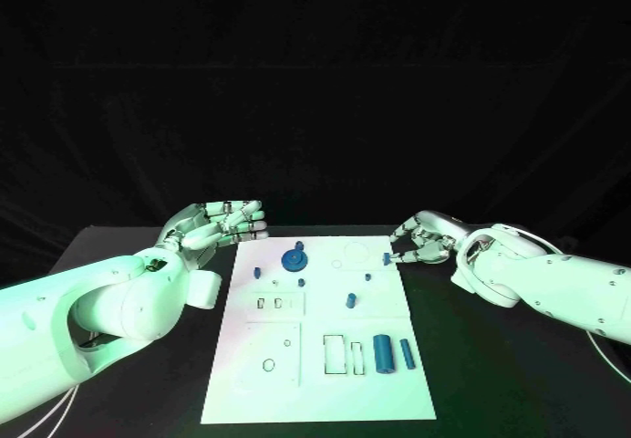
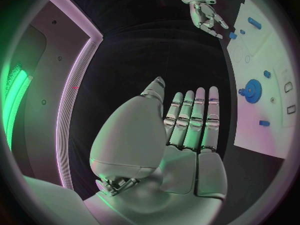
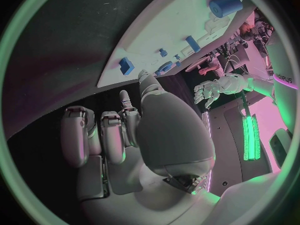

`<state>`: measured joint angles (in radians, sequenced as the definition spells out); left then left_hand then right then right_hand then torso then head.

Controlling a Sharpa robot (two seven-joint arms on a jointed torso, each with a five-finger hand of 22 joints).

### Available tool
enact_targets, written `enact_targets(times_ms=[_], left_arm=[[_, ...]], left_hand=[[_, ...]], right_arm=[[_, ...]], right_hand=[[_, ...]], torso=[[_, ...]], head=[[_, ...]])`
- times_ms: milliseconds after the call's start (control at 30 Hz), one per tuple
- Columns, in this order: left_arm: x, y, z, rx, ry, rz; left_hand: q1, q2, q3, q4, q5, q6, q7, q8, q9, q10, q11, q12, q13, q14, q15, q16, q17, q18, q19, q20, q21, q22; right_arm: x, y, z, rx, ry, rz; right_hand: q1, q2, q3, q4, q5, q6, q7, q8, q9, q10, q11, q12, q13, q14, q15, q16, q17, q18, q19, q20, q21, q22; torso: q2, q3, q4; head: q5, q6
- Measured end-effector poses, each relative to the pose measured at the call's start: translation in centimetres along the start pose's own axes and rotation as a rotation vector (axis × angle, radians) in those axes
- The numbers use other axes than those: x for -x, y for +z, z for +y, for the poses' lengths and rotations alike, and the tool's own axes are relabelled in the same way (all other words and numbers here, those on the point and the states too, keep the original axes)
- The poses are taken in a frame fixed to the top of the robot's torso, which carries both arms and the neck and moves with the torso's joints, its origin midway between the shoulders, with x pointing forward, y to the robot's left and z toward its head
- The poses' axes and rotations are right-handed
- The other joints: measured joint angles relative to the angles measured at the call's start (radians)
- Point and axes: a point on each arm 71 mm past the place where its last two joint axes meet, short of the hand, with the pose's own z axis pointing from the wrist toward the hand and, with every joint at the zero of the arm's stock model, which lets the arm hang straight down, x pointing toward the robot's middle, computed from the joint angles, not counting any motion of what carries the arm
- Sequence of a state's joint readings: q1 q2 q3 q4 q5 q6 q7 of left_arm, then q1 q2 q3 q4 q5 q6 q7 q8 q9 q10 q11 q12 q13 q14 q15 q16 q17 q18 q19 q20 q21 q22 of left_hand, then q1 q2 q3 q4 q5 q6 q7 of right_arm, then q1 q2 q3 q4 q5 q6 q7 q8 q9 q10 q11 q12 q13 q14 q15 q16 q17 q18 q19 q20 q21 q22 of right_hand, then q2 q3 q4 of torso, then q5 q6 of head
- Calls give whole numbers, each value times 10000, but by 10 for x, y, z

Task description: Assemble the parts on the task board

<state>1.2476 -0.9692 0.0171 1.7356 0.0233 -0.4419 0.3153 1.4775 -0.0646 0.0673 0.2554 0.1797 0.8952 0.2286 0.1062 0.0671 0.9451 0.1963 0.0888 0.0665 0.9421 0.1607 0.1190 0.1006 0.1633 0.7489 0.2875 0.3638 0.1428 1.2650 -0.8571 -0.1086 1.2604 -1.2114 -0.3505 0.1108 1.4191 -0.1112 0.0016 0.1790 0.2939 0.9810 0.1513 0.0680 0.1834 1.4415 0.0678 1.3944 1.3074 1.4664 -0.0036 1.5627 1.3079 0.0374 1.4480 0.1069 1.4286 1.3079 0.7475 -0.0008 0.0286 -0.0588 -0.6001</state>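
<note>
Board (image 1: 320,383) lies mid-table, long side running from the near edge toward the far edge. Gear (image 1: 294,262) stands near the board's far left corner, small peg (image 1: 301,245) just beyond it. Small blue part (image 1: 351,299) lies mid-board. Near right part of the board: two outlined rectangular slots (image 1: 336,354), then a big cylinder (image 1: 383,353) and a slimmer pin (image 1: 408,353) lying beside them. Two small slots (image 1: 270,302) sit left of centre.

Right hand (image 1: 418,239) sits at the board's far right edge, fingers curled, reaching for a small blue piece (image 1: 387,259) near that edge. Left hand (image 1: 219,224) hovers off the board's far left corner, fingers straight and together, holding nothing.

No readable writing on the board.
</note>
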Motion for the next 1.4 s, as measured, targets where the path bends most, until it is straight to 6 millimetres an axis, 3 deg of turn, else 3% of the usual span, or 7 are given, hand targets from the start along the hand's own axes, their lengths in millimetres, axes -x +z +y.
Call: enact_targets(times_ms=[467, 667, 900, 1400], left_arm=[[-1, 0, 0, 0, -10, 30], [1, 1, 0, 1, 5, -16], [3, 1, 0, 7, 21, -67], [3, 2, 1, 20, 25, -76]], left_hand=[[0, 0, 0, 0, 0, 0, 0, 0, 0, 0, 0, 0, 0, 0, 0, 0, -1, 0, 0, 0, 0, -8], [0, 0, 0, 0, 0, 0, 0, 0, 0, 0, 0, 0, 9, 0, 0, 0, 11, 0, 0, 0, 0, -7], [0, 0, 0, 0, 0, 0, 0, 0, 0, 0, 0, 1, 9, 0, 0, 0, 11, 0, 0, 0, 0, -7], [0, 0, 0, 0, 0, 0, 0, 0, 0, 0, 0, 1, 8, 0, 0, 0, 9, 0, 0, 0, 0, -6]], right_arm=[[-15, 8, -1, -135, -114, 263], [-19, 10, -2, -171, -169, 328], [-21, 12, -3, -214, -242, 394], [-25, 16, 0, -162, -265, 468]], right_hand=[[5, 5, 0, 1, 61, 0, 0, 0, 1, 0, 0, 45, 0, 0, 0, 0, -1, 1, 0, 0, 0, -1], [149, 150, 86, -86, 61, 226, -41, 12, 12, 39, -38, 118, 1, 0, 0, 0, -2, 0, 0, 0, 1, -2], [361, 362, 281, -281, -260, 450, -89, 50, 16, 74, -73, 156, 21, 0, 0, 0, -3, 0, 39, -38, 1, -3], [394, 395, 347, -288, -309, 537, -106, 50, 15, 109, -108, 171, 23, 0, -1, 0, -4, 0, 39, -38, 58, -4]], torso=[[2, 11, 18], [-2, 12, 4], [-3, 18, 6], [-9, 18, 14]], head=[[-18, -72], [18, -74], [9, -50], [29, -35]])
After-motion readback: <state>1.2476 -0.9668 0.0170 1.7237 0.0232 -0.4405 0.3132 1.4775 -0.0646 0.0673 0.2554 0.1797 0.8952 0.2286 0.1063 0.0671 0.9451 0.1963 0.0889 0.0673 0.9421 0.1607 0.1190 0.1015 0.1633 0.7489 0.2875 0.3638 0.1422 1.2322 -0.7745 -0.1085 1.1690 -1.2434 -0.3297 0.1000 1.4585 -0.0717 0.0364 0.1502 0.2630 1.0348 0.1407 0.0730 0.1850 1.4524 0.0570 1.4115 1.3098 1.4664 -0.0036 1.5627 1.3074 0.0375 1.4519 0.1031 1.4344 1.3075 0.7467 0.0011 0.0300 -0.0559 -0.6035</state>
